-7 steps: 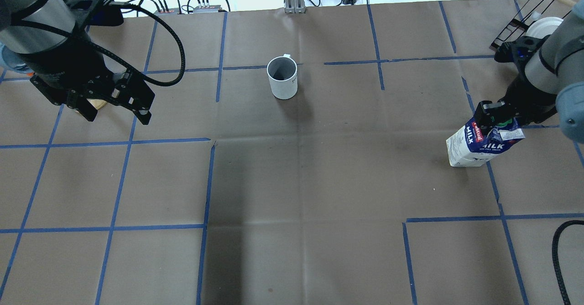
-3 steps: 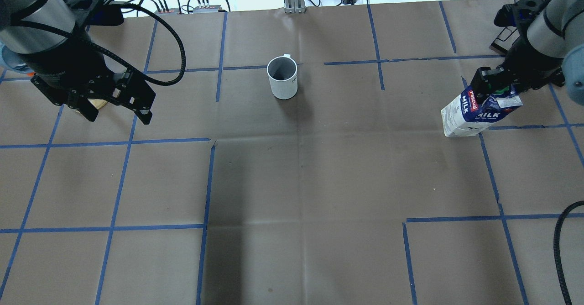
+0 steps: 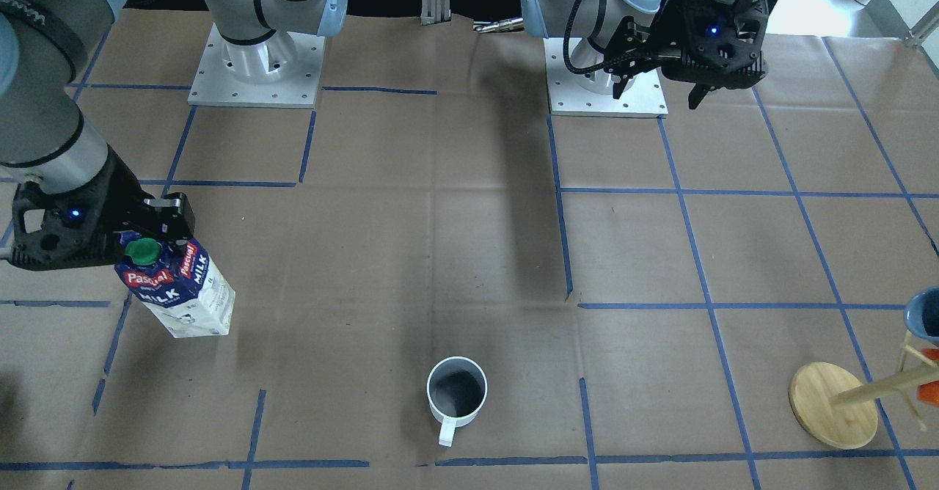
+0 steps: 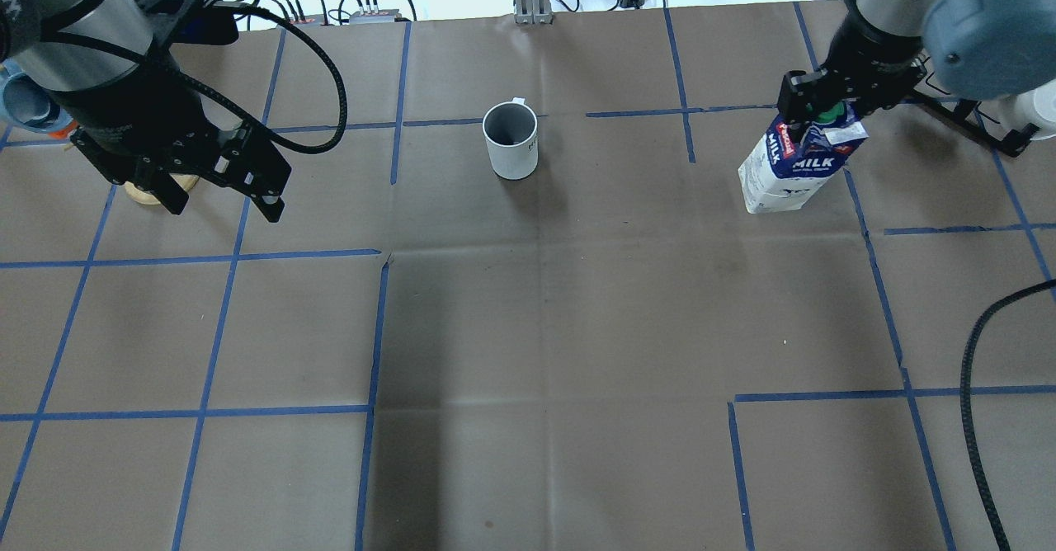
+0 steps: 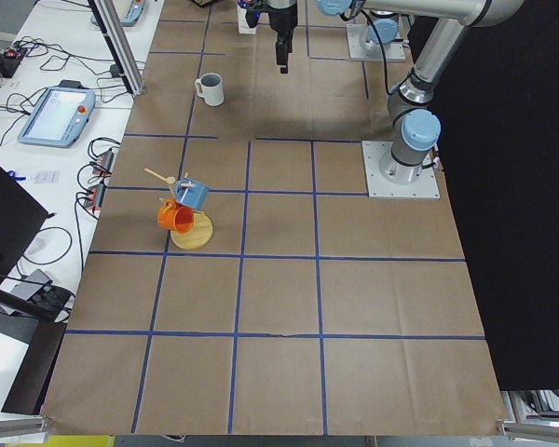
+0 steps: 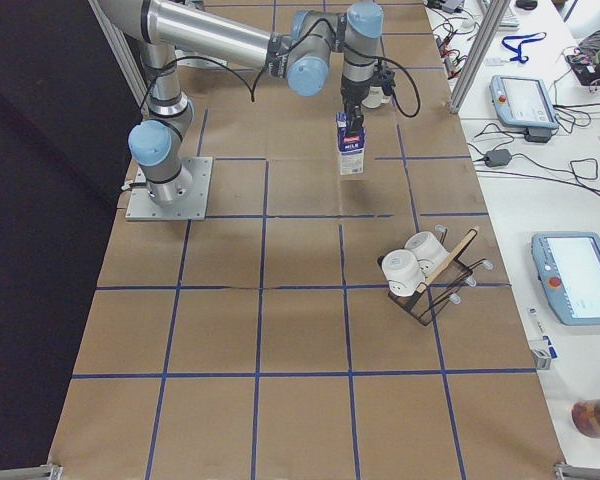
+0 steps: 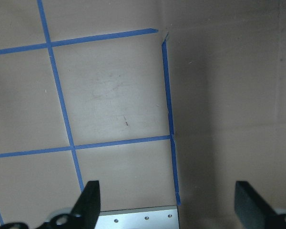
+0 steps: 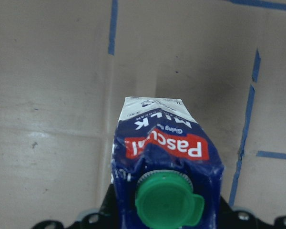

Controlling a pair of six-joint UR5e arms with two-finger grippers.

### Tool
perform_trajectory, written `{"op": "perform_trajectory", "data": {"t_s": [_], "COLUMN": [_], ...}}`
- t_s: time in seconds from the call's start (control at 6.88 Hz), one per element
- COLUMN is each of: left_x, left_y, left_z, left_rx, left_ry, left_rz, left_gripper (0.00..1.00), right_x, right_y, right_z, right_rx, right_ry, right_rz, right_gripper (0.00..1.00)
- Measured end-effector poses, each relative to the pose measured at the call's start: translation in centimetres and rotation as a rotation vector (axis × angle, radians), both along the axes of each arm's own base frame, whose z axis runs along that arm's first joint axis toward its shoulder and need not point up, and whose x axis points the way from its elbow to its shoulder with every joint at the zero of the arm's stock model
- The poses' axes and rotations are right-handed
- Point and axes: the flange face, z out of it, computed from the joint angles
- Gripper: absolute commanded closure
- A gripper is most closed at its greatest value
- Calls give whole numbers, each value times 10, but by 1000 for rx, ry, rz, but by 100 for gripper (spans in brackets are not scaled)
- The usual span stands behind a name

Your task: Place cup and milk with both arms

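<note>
One white cup [image 4: 511, 151] stands upright on the brown-papered table [image 4: 544, 328], near the edge farthest from the robot, with its squared handle turned toward that edge. The dark lettering on its side is too small to read. One milk carton [image 4: 788, 171] is well to the cup's right at about the same depth, and a wide stretch of paper lies between them. The right gripper [image 4: 827, 110] clamps the carton's gable top by the green cap; whether the base touches the paper cannot be told. The carton reads "Pascual" on red and "MILK" in white. The left gripper [image 4: 224, 204] hangs well to the cup's left, jaws spread wide over the paper. Beyond it from the cup stands one wooden mug stand [image 3: 832, 406] carrying a blue mug [image 5: 192, 195] and an orange mug [image 5: 174, 217]. Beyond the carton sits one black wire rack [image 6: 425, 285] with two white mugs [image 6: 400, 268]. Blue tape lines [image 4: 377, 328] grid the paper.
</note>
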Motion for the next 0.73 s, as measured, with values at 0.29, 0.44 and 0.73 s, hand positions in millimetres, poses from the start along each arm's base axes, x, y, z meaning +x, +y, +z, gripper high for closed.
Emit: {"op": "perform_trajectory", "data": {"t_s": [0.29, 0.44, 0.73], "left_x": [-1, -1, -1], "left_y": [4, 8, 12], "left_z": [1, 3, 6], "left_rx": [-2, -8, -10], "left_ry": [0, -1, -3], "left_rz": [0, 1, 1], "left_gripper": [0, 0, 0], "right_x": [74, 114, 186], "right_y": [-46, -61, -76], "right_z": [-13, -25, -45], "right_rx": [6, 15, 54], "right_ry": [2, 1, 1], "right_rz": [27, 32, 15], "right_gripper": [37, 37, 37]}}
